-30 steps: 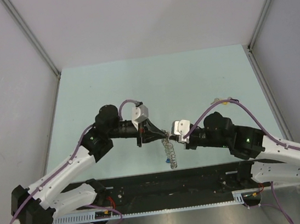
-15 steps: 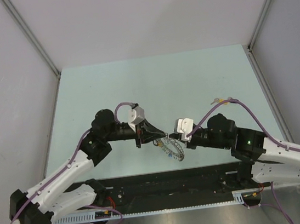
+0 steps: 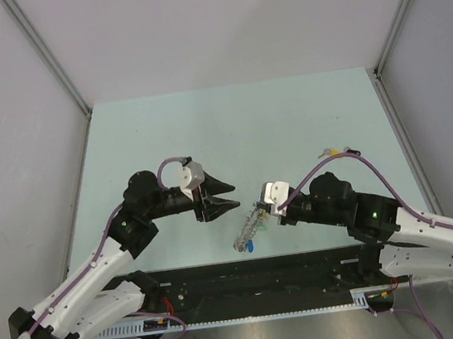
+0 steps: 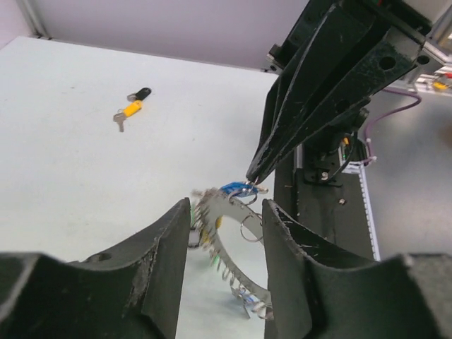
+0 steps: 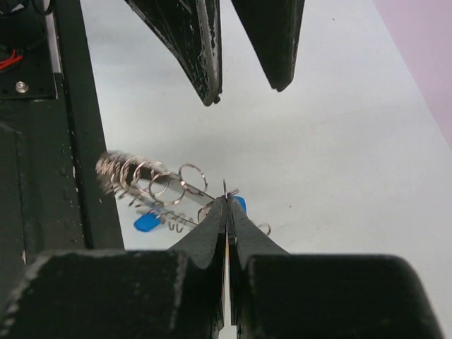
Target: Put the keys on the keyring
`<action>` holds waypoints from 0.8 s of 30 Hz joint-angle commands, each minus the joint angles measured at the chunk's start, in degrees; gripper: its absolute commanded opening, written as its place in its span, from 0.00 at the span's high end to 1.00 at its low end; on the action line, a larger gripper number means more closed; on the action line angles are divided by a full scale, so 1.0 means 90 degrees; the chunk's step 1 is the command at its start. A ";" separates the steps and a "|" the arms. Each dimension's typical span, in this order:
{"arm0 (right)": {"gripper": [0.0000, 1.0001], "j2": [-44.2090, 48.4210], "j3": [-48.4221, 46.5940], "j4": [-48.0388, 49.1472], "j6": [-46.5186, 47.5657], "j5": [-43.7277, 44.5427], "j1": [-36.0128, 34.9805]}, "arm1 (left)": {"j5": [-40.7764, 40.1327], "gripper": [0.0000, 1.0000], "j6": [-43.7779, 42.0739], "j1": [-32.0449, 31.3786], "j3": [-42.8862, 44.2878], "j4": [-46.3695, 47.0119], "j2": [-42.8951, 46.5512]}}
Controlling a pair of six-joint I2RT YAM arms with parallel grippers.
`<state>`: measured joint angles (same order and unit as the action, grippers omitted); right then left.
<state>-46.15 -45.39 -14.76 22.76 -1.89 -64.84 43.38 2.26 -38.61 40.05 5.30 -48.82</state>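
The right pincer point(image 5: 226, 205) clamps the keyring point(image 3: 249, 227); the left pincer point(image 3: 232, 196) is open, empty. Unthreaded: yellow key point(image 4: 129, 109), black key point(image 4: 142, 92).

We are looking at a robotics lab test cell. A pale mint-green tabletop point(image 3: 229, 127) is boxed in by plain pale grey wall panels point(image 3: 223, 19) set in silver aluminium frame posts point(image 3: 44, 55). Two white-and-black jointed robot arms, the left arm point(image 3: 97, 266) and the right arm point(image 3: 435, 230), stand at the near edge by a black metal base rail point(image 3: 249, 279). Thin purple cables point(image 3: 350, 157) loop along them. A white slotted cable duct point(image 3: 230, 321) runs below the rail.
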 commanded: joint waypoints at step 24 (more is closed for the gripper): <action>1.00 -0.1287 -0.1148 0.0390 0.0674 -0.0473 0.1129 | -0.1398 0.32 -0.1326 0.0960 0.0287 -0.1634 0.0873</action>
<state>-55.68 -52.05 -17.30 27.44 -3.64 -57.41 37.71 -8.71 -31.22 42.96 -10.44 -44.34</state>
